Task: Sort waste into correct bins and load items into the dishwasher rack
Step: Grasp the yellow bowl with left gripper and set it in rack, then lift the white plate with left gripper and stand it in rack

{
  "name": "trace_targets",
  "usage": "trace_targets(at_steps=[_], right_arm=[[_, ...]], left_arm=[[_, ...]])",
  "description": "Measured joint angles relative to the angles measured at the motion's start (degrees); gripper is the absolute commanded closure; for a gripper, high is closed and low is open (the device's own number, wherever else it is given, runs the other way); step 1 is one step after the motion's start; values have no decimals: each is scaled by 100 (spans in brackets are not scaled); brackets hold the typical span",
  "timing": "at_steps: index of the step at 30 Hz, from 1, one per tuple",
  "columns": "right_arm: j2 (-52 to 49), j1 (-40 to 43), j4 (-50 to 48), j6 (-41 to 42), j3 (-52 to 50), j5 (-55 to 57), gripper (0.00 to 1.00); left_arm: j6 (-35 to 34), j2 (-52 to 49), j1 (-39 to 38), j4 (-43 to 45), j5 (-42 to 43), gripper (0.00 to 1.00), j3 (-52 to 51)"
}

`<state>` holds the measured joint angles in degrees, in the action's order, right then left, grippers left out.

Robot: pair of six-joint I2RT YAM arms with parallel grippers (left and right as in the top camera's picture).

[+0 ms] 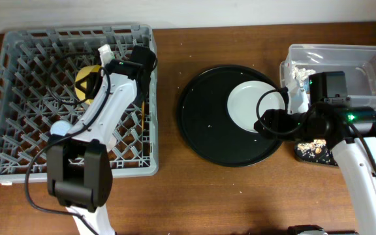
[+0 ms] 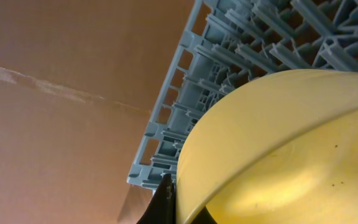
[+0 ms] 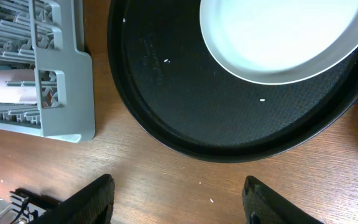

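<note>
The grey dishwasher rack (image 1: 18,85) stands at the left. My left gripper (image 1: 98,77) is inside it, shut on the rim of the yellow bowl (image 1: 85,81). In the left wrist view the bowl (image 2: 278,155) fills the lower right of the frame, with one finger (image 2: 166,202) pressed on its rim over the rack's wall (image 2: 185,93). The white plate (image 1: 254,104) lies on the round black tray (image 1: 204,124). My right gripper (image 1: 269,122) is open and empty above the tray's right side; its wrist view (image 3: 179,199) shows bare wood between the fingers. White tissue (image 1: 299,75) sits in the clear tub (image 1: 364,65).
The shallow black tray (image 1: 315,151) with pale scraps lies under my right arm. A pink cup (image 3: 5,87) and a pale cup (image 1: 61,127) lie in the rack. The right wrist view also shows the plate (image 3: 278,37), the round tray (image 3: 185,93) and the rack corner (image 3: 61,81).
</note>
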<state>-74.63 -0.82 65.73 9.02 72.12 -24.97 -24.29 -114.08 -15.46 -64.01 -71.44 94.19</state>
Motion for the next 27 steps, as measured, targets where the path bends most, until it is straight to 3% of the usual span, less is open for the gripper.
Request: trace_targets(at_steps=[4,7,8,10,11,12,13,17,20,23,27], right_arm=[[0,0,-7,0,0,0,33],[0,0,-13,-4,0,0,33],[0,0,-13,-2,0,0,33],[0,0,-11,-2,0,0,33],[0,0,-11,-2,0,0,33],[0,0,-13,-2,0,0,33],[0,0,-13,-2,0,0,33],[0,0,-9,-4,0,0,33],[0,0,-2,2,0,0,33],[0,0,9,0,0,0,32],[0,214,72,378,0,306,28]], left_arm=[[-50,-358,-33,-72,-186,99,-35],[-63,-356,-203,-223,-131,83,-33],[-90,-356,-256,-319,33,77,-33],[-74,-376,-348,-455,573,53,-63],[-52,-378,-374,-496,743,46,-68],[-72,-380,-389,-551,1016,29,-76],[-92,-380,-391,-612,1178,25,-79],[-63,-378,-387,-1233,2553,22,214],[254,-166,-402,-1292,4249,21,949],[905,382,-535,-470,6481,22,1384],[1185,343,-946,608,8338,23,1414]])
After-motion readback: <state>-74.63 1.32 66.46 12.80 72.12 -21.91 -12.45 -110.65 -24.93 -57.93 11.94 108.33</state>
